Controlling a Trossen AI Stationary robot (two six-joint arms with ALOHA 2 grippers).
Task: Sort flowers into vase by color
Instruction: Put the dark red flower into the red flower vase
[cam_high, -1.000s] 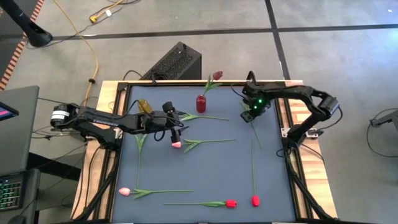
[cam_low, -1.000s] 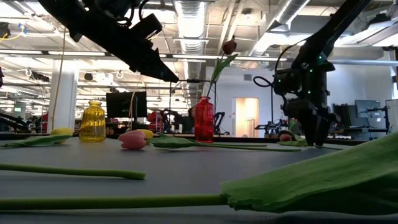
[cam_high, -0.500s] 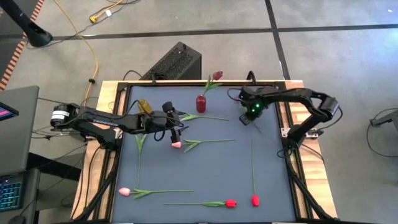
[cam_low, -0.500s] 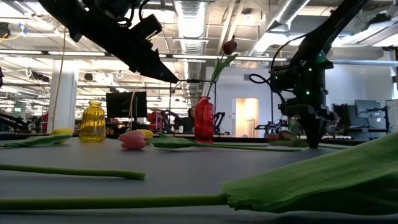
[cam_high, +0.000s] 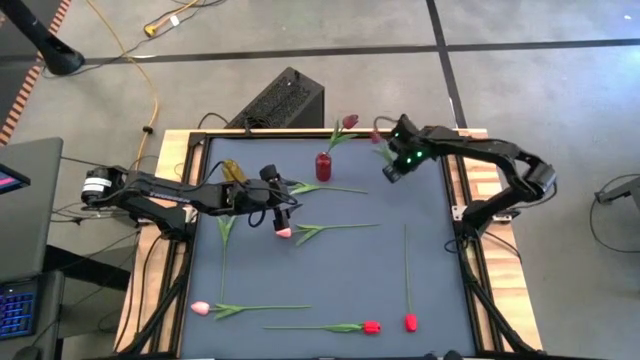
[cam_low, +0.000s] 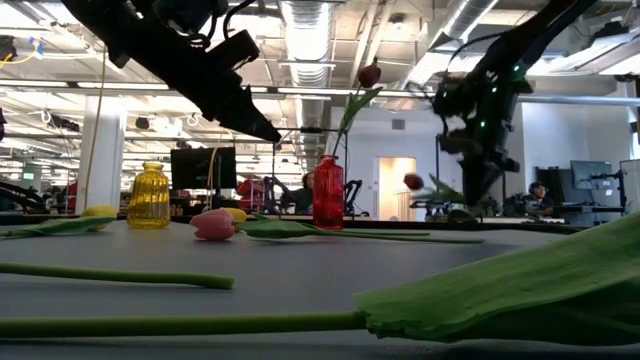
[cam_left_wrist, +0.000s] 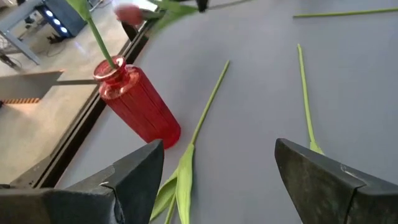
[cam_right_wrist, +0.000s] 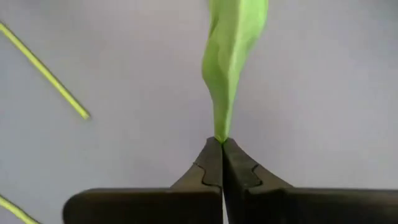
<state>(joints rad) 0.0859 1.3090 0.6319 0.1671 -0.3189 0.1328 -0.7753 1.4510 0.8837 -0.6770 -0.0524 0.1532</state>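
Note:
My right gripper (cam_high: 390, 170) hangs near the table's far right, shut on a dark red flower (cam_low: 412, 181) lifted off the mat. Its leaf (cam_right_wrist: 233, 50) shows in the right wrist view. The red vase (cam_high: 323, 165) stands left of it and holds one maroon flower (cam_high: 349, 121) by the stem. My left gripper (cam_high: 280, 208) is open above a pink flower (cam_high: 284, 232) that lies on the mat, with the red vase (cam_left_wrist: 140, 102) ahead of it. The yellow vase (cam_low: 148, 195) stands at the far left. My right gripper pinches the narrow end of the flower's green leaf (cam_right_wrist: 219, 135) between the very tips of its two fingers. The fingers come down from above. The flower is lifted clear of the mat and lies about level, its head (cam_low: 412, 181) pointing toward the red vase.
Other flowers lie flat on the mat: a pink one (cam_high: 200, 308) at the near left, two red ones (cam_high: 371, 326) (cam_high: 410, 322) at the near edge, and a long green stem (cam_high: 222, 250) on the left. A black box (cam_high: 285, 98) sits beyond the far edge.
My right gripper has shut on the flower at the far right. It has risen and gone toward the far edge and the red vase. The flower, which lay on the mat, is now lifted clear.

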